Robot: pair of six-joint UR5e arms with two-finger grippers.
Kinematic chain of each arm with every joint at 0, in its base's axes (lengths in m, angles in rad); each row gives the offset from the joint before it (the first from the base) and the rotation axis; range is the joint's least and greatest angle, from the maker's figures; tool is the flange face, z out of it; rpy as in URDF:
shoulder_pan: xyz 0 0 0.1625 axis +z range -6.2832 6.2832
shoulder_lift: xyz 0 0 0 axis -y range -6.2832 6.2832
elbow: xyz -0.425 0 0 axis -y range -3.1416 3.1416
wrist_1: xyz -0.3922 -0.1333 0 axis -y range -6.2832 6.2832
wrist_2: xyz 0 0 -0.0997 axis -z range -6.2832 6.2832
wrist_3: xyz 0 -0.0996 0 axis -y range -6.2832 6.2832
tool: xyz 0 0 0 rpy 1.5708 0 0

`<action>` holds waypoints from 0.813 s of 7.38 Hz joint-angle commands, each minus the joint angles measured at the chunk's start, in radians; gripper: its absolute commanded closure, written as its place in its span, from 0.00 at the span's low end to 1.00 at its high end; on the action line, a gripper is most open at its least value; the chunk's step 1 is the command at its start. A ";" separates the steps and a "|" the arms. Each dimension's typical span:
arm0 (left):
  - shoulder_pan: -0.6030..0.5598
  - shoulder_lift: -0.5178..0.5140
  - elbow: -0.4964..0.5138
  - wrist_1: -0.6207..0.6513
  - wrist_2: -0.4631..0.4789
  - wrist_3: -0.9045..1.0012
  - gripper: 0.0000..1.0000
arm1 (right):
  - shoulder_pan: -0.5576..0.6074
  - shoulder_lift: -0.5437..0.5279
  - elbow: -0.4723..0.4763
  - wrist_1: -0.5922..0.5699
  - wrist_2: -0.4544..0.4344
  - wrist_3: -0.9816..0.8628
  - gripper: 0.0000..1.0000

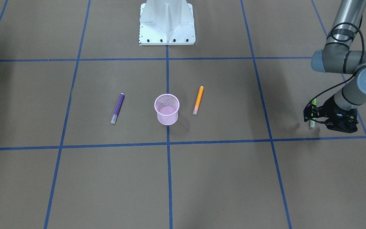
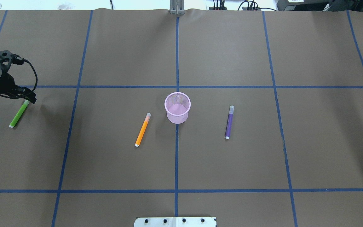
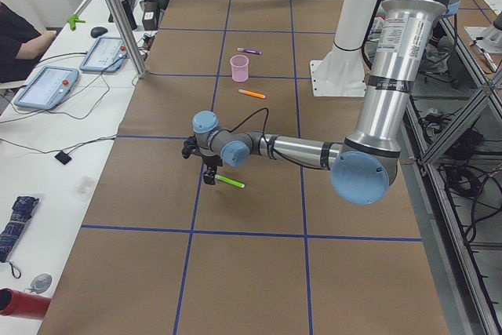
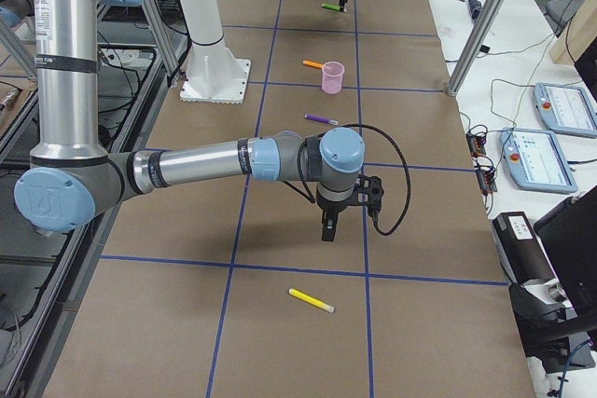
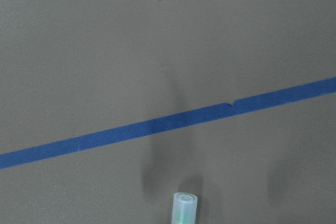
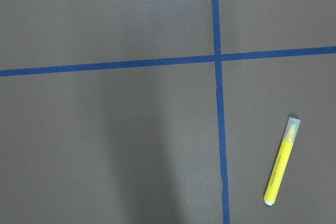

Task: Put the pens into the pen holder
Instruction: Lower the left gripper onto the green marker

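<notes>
My left fingers (image 2: 29, 97) pinch the green pen (image 2: 18, 115) near the left edge of the table (image 2: 121, 47). Open table runs from there to the central pen holder (image 2: 177, 108), flanked by the orange pen (image 2: 142, 129) and purple pen (image 2: 229, 122). I cannot tell the state of the right fingers (image 4: 327, 230); the yellow pen (image 6: 282, 161) lies near them.

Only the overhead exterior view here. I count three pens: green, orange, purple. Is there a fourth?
Observer: Yes. A yellow pen lies flat far out on the robot's right, outside your frame.
Operator: Is anything reaching for it?
Observer: The right pincer hangs near it, pointing down, not touching it.
</notes>
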 commanded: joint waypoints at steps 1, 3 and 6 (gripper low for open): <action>0.000 0.006 0.006 -0.014 -0.005 0.002 0.29 | -0.003 0.002 0.000 -0.001 -0.001 0.000 0.01; -0.001 0.011 -0.003 -0.014 -0.008 0.001 0.40 | -0.010 0.004 0.000 -0.001 -0.001 0.000 0.01; -0.001 0.014 -0.006 -0.014 -0.008 0.001 0.45 | -0.013 0.004 0.000 -0.001 -0.004 -0.002 0.01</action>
